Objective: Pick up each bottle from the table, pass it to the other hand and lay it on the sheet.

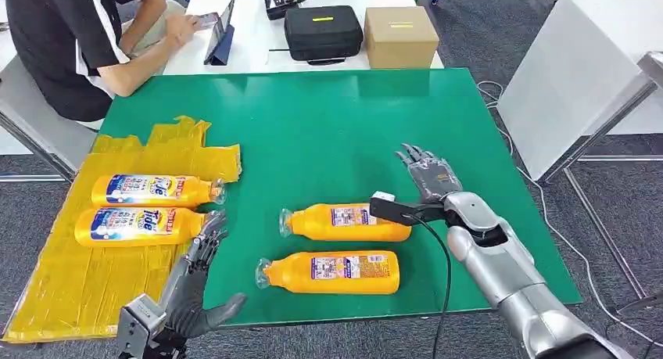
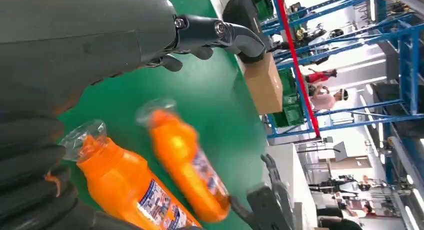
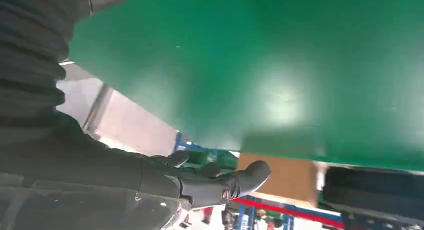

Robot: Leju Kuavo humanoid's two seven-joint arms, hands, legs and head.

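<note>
The left robot hand [image 1: 195, 281] hovers low over the near edge of the table [image 1: 336, 116], its dark fingers spread and holding nothing, fingertips close to the cap of the nearer sheet bottle [image 1: 139, 226]. That bottle and the farther sheet bottle [image 1: 152, 191] lie side by side on the crinkled yellow plastic sheet [image 1: 70, 285], just ahead of this hand, both glossy orange-yellow with blue and white labels and clear caps pointing toward the table's middle. The right robot hand [image 1: 428, 174] is also empty, fingers extended and flat above the smooth green table surface. Beside it, toward the left robot hand, lies the far table bottle [image 1: 344, 222], a rounded orange plastic shape with a clear cap; the near table bottle [image 1: 328, 271] lies parallel, closer to the robot, between the two hands. Beyond the green surface stand a black zipped case [image 1: 323, 32] and a brown cardboard box [image 1: 400, 36], and a person [image 1: 70, 38] sits at a tablet [image 1: 221, 34].
</note>
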